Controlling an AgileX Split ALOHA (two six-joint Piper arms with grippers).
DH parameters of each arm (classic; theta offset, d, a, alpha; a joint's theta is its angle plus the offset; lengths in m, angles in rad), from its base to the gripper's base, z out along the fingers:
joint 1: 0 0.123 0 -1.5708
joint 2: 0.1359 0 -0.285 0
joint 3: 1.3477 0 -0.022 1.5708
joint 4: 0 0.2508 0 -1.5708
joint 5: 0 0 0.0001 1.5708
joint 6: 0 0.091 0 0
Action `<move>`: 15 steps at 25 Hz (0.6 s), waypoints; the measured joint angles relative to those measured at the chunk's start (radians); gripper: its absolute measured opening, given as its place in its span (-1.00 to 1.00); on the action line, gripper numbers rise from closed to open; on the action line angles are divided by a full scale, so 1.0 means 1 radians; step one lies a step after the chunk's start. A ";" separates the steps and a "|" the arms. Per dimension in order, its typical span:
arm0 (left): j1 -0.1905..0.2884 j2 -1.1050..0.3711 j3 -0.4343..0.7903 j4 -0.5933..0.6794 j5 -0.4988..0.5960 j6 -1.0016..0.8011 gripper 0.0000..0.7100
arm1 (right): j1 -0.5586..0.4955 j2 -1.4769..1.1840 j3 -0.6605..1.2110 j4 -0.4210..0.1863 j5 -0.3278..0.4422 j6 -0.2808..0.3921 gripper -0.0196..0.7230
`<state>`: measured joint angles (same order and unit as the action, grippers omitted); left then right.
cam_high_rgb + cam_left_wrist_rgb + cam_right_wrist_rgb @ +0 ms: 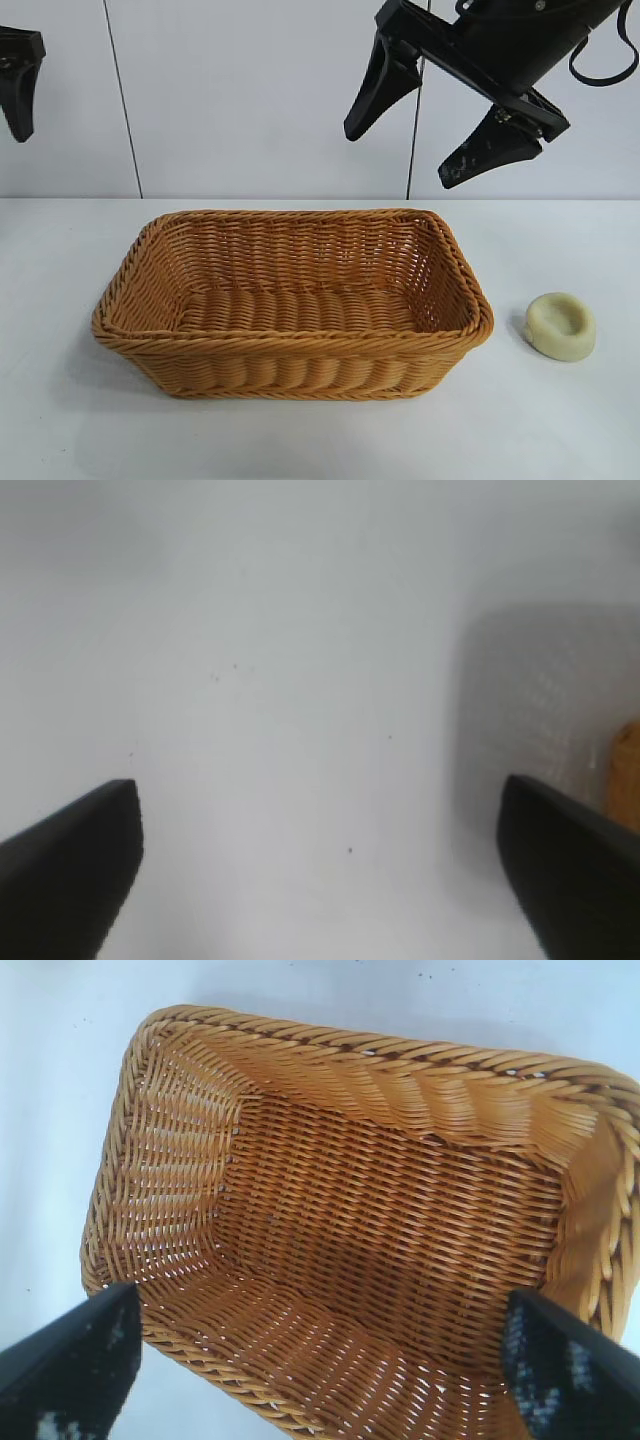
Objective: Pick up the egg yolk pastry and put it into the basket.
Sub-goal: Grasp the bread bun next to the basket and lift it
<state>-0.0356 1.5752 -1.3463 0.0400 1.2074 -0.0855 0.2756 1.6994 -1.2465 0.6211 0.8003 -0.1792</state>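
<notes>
The egg yolk pastry (561, 325), a small pale cream puck with a dented top, lies on the white table to the right of the basket (290, 345). The orange-brown wicker basket stands in the middle of the table with nothing in it; it fills the right wrist view (180, 1110). My right gripper (405, 155) hangs open and empty high above the basket's back right corner. My left gripper (320, 870) is open and empty at the far upper left, with one finger (18, 70) showing in the exterior view. The pastry is out of both wrist views.
The white table (80, 420) runs back to a white panelled wall. In the left wrist view a bit of the basket's edge (628, 770) shows beside bare table.
</notes>
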 joint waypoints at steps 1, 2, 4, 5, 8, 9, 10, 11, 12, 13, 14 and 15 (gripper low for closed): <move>0.000 -0.062 0.058 0.001 0.000 0.000 0.95 | 0.000 0.000 0.000 0.000 0.000 0.000 0.93; 0.000 -0.125 0.115 0.001 0.001 0.000 0.95 | 0.000 0.000 0.000 0.000 0.000 0.000 0.93; 0.000 -0.245 0.217 0.001 0.001 0.000 0.95 | 0.000 0.000 0.000 0.000 0.000 0.000 0.93; 0.000 -0.308 0.271 0.001 0.003 0.000 0.95 | 0.000 0.000 0.000 0.000 0.000 0.000 0.93; 0.000 -0.475 0.409 0.001 0.004 0.000 0.95 | 0.000 0.000 0.000 0.000 0.000 0.000 0.93; 0.000 -0.532 0.455 0.001 0.005 0.000 0.95 | 0.000 0.000 0.000 0.000 0.000 0.000 0.93; 0.000 -0.579 0.490 0.001 0.003 0.000 0.95 | 0.000 0.000 0.000 0.000 0.000 0.000 0.93; 0.000 -0.634 0.532 0.001 -0.001 0.000 0.95 | 0.000 0.000 0.000 0.001 0.000 0.000 0.93; 0.000 -0.688 0.571 0.001 -0.010 0.000 0.95 | 0.000 0.000 0.000 0.000 0.000 0.000 0.93; 0.000 -0.740 0.608 0.001 -0.022 0.000 0.95 | 0.000 0.000 0.000 0.000 0.000 0.000 0.93; 0.000 -0.783 0.637 0.001 -0.034 0.000 0.95 | 0.000 0.000 0.000 0.001 0.000 0.000 0.93; 0.000 -0.834 0.669 0.001 -0.043 0.000 0.95 | 0.000 0.000 0.000 0.001 0.000 0.000 0.93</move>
<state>-0.0356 0.7414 -0.6768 0.0407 1.1645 -0.0855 0.2756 1.6994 -1.2465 0.6219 0.8003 -0.1792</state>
